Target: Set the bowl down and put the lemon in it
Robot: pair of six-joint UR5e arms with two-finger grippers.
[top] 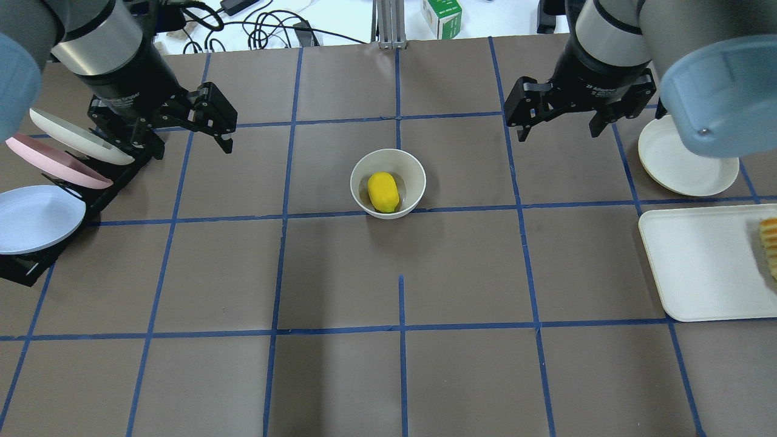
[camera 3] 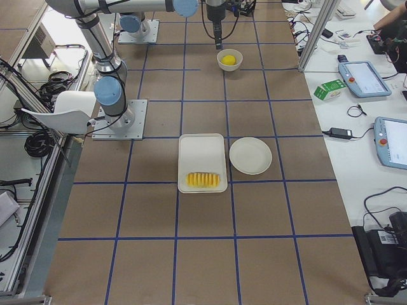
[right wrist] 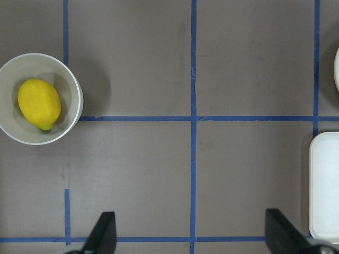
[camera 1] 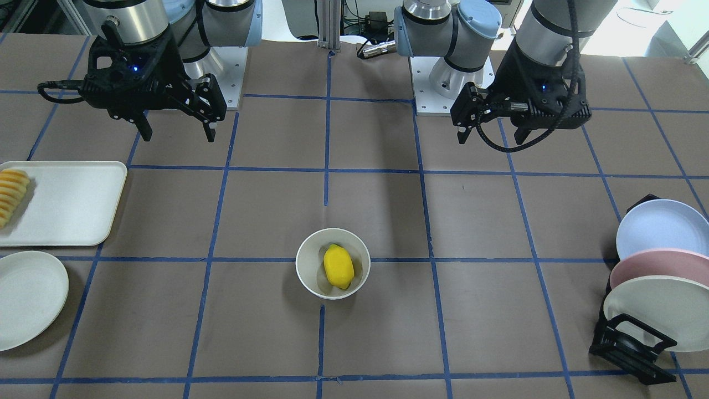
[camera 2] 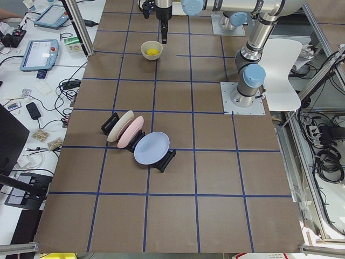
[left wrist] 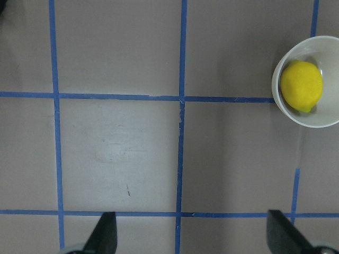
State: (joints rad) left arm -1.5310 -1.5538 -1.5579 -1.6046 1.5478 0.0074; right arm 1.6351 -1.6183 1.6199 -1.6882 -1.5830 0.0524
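Note:
The off-white bowl [camera 1: 307, 266] stands upright at the table's middle with the yellow lemon [camera 1: 338, 266] lying inside it. In the overhead view the bowl [top: 414, 176] and lemon [top: 383, 191] sit between both arms. My left gripper [top: 193, 142] hovers open and empty to the bowl's left, well apart from it. My right gripper [top: 559, 130] hovers open and empty to its right. The left wrist view shows the bowl [left wrist: 323, 119] and lemon [left wrist: 301, 86] at top right. The right wrist view shows the bowl [right wrist: 16, 127] and lemon [right wrist: 39, 103] at left.
A black rack [top: 24, 267] with blue, pink and cream plates stands at the table's left end. A flat cream plate [top: 680, 161] and a white tray [top: 698, 267] holding sliced ridged yellow food [top: 770, 246] lie at the right end.

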